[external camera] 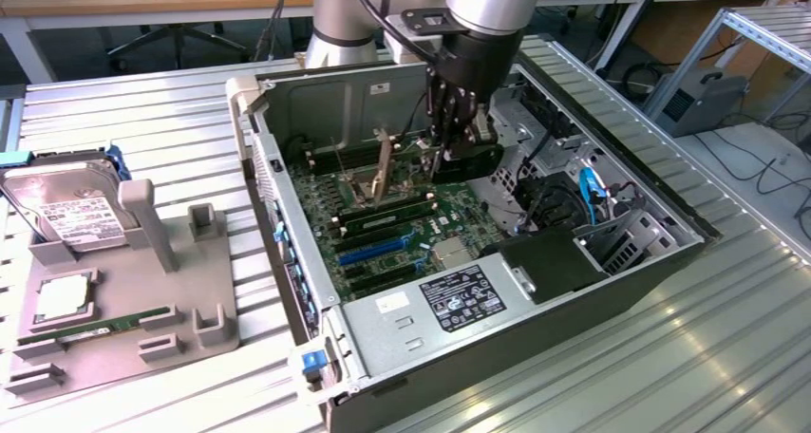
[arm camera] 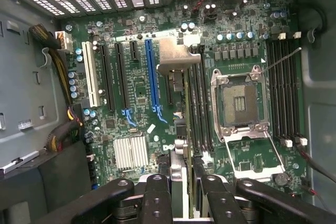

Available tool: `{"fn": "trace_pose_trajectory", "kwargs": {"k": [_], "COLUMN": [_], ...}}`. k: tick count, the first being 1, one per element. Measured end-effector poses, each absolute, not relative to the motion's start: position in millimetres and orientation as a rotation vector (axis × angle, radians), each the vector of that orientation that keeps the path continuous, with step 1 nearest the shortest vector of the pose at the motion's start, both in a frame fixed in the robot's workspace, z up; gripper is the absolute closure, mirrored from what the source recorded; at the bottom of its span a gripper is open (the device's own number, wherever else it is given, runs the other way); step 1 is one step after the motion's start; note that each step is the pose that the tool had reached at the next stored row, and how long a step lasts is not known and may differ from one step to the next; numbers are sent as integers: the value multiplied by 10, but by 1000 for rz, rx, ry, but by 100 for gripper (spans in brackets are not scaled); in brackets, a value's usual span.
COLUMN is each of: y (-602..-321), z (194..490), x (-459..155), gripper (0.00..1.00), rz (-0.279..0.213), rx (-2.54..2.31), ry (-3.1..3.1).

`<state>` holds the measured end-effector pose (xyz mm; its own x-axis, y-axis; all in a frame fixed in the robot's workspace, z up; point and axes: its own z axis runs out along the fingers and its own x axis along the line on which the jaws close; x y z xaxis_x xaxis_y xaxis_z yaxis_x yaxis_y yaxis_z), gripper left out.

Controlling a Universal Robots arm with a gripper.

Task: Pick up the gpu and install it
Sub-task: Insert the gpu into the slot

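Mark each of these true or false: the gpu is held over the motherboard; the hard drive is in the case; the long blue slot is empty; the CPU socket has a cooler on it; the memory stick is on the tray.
1. The fingers hold the gpu over the motherboard. True.
2. The hard drive sits inside the case. False: it stands on the gray tray, outside the case.
3. The long blue slot is empty. True.
4. A cooler covers the CPU socket. False: the socket is bare.
5. The green memory stick lies on the tray. True.
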<state>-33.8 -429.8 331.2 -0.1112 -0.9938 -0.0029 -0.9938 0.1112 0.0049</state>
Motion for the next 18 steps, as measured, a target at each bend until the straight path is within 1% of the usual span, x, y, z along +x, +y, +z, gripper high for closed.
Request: {"fn": "trace_pose_trajectory", "kwargs": {"k": [18], "y": [-4338], "z": [3307], "x": [-373], "gripper": [73], "rz": [-9], "rx": [2093], "ry": [-2341]}}
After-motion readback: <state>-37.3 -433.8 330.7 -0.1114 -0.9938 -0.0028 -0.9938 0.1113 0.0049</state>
